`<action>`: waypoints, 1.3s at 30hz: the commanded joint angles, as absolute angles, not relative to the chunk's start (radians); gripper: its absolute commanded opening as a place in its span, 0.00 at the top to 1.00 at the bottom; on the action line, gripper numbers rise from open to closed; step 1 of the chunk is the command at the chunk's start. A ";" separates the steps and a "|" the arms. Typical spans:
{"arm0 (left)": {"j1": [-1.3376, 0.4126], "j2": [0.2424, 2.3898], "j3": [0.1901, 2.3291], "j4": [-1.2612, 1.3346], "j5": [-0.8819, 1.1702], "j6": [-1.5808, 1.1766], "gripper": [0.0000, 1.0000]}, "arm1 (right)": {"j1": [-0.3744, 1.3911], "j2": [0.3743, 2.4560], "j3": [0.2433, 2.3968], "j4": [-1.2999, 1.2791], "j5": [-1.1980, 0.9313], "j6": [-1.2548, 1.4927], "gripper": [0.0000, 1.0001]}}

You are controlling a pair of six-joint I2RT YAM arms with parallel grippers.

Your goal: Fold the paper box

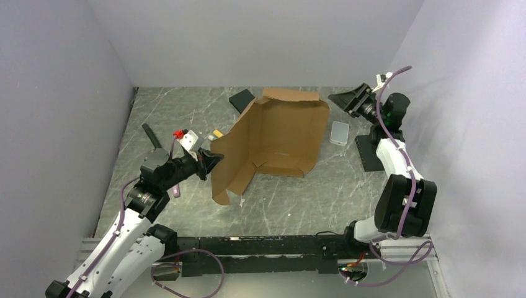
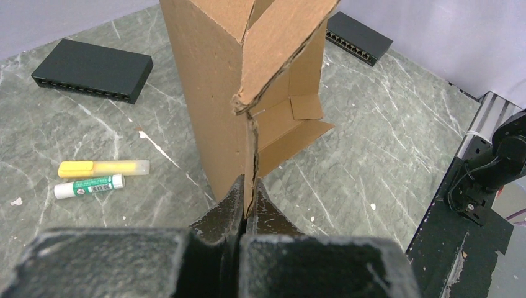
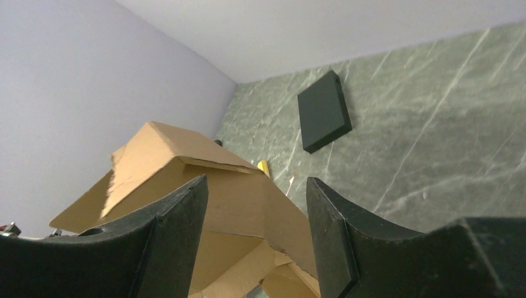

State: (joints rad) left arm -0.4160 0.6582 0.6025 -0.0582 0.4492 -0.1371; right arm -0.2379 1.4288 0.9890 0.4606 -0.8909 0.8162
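The paper box [image 1: 279, 139] is a brown cardboard mailer, partly raised in the middle of the table, its left panel standing up and a back flap lifted. My left gripper [image 1: 214, 160] is shut on the left edge of the paper box; the left wrist view shows the cardboard [image 2: 229, 93] pinched between the fingertips. My right gripper [image 1: 338, 99] is open and empty, raised just right of the box's back right corner. The right wrist view shows the box [image 3: 205, 180] beyond the open fingers.
A black slab [image 1: 242, 99] lies at the back behind the box, another black slab [image 1: 370, 153] lies right of it. A whitish square container [image 1: 340, 133] sits by the box's right side. A yellow stick [image 2: 102, 167] and a white glue stick [image 2: 89, 186] lie left.
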 commanded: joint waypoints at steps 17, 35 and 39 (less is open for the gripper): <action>-0.423 0.663 0.611 -0.019 0.572 -0.148 1.00 | -0.107 1.415 0.985 0.207 -0.831 0.583 0.53; -0.449 0.718 0.629 -0.008 0.666 -0.144 1.00 | 0.028 1.284 0.956 0.140 -0.714 0.431 0.62; -0.451 0.726 0.634 0.025 0.678 -0.138 1.00 | 0.029 1.290 0.939 0.149 -0.665 0.428 0.62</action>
